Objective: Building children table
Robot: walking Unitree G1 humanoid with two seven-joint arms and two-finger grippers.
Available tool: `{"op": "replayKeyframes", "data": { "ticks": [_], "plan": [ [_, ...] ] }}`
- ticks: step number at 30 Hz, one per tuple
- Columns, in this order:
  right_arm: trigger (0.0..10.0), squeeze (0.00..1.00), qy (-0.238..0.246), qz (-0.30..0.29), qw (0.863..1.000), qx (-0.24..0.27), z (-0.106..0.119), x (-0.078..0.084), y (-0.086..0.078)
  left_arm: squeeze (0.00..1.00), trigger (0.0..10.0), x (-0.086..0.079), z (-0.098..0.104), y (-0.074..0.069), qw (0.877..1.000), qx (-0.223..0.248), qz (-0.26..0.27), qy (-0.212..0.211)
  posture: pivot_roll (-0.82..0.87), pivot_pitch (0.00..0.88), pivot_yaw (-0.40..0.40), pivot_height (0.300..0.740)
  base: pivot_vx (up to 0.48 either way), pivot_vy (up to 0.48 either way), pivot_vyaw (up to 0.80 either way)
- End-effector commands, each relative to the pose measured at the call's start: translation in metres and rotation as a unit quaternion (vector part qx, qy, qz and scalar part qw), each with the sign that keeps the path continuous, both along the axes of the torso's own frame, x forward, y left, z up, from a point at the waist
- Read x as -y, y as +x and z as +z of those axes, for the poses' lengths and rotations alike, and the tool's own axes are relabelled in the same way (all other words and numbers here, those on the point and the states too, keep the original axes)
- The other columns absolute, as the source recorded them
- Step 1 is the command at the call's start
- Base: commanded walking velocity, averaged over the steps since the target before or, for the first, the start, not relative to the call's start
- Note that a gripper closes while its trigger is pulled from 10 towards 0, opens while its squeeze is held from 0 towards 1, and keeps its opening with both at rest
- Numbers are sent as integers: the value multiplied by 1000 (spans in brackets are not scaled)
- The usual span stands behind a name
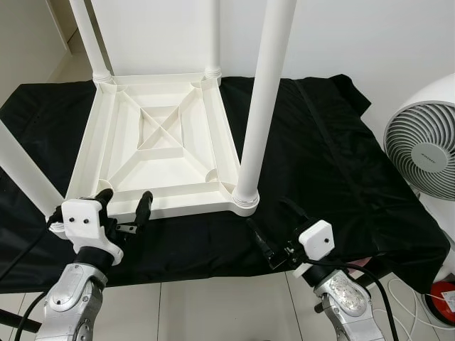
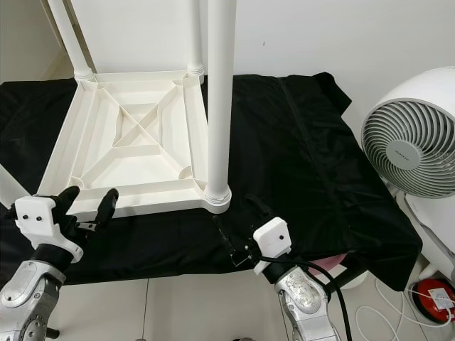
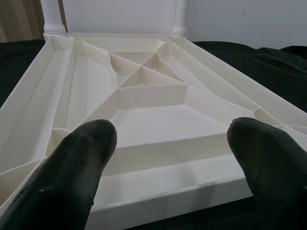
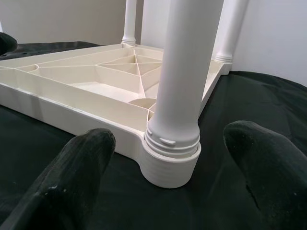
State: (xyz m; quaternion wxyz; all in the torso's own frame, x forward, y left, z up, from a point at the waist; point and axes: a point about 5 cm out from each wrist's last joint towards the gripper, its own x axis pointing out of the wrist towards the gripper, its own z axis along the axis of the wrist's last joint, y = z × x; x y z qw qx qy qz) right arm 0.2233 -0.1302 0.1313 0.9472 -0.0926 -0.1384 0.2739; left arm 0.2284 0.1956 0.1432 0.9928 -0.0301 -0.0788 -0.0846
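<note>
While upturned tabletop [image 1: 160, 142] lies flat, left gripper [image 1: 126, 204] gapes at near edge.

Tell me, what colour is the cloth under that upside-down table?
Black. The cloth under the white table shows best in the left eye view.

Left hand [image 1: 125, 204] and right hand [image 1: 272, 231] both reach forward, fingers spread.

Plain white wall [image 1: 370, 35], pale tiled floor [image 1: 213, 312], white fan [image 1: 426, 153] at right.
</note>
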Motion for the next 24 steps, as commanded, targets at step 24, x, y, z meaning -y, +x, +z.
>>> {"op": "replayKeyframes", "data": {
  "ticks": [24],
  "plan": [
    [10000, 0, -10, 14, 1000, 1, 4, 4, 2, 0, 10000, -6, 0, 7, 1000, -6, -6, 9, -59, 125, 42, 740, 0, 0, 0]
  ]
}}
